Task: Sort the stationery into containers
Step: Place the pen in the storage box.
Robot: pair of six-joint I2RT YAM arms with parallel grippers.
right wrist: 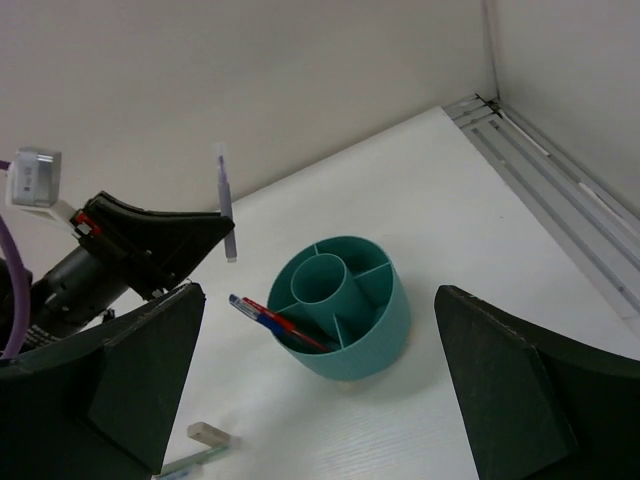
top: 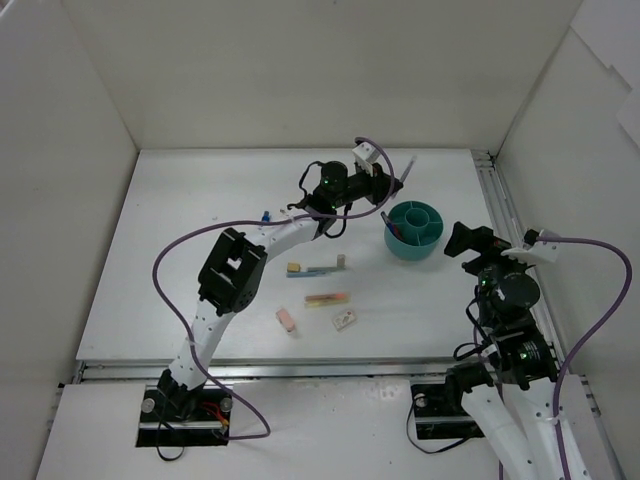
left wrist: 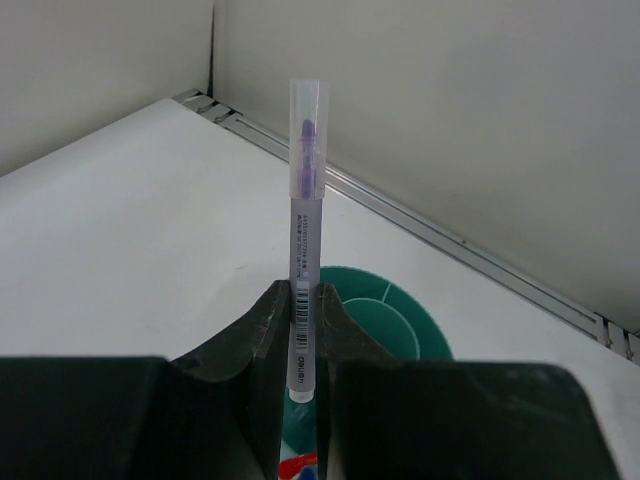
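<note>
Your left gripper (left wrist: 303, 300) is pinched tight on a slim, translucent grey pen (left wrist: 305, 200), which stands upright near the bowl; the round teal plastic bowl (right wrist: 350, 352), smooth-walled and divided around a central tube, has a blue pen (right wrist: 245, 306) and a red pen (right wrist: 290, 328) leaning in a left compartment; your right gripper (top: 466, 241), to the right of the bowl, has its fingers spread wide and grips nothing.

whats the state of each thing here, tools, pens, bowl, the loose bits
left tool, shut on the grey pen
grey pen, capped, clamped, off the table
right tool, open, empty
bowl, upright, pens in one outer compartment
red and blue pens, leaning in the bowl
pink eraser, lying loose on the table
stick, lying loose on the table
</note>
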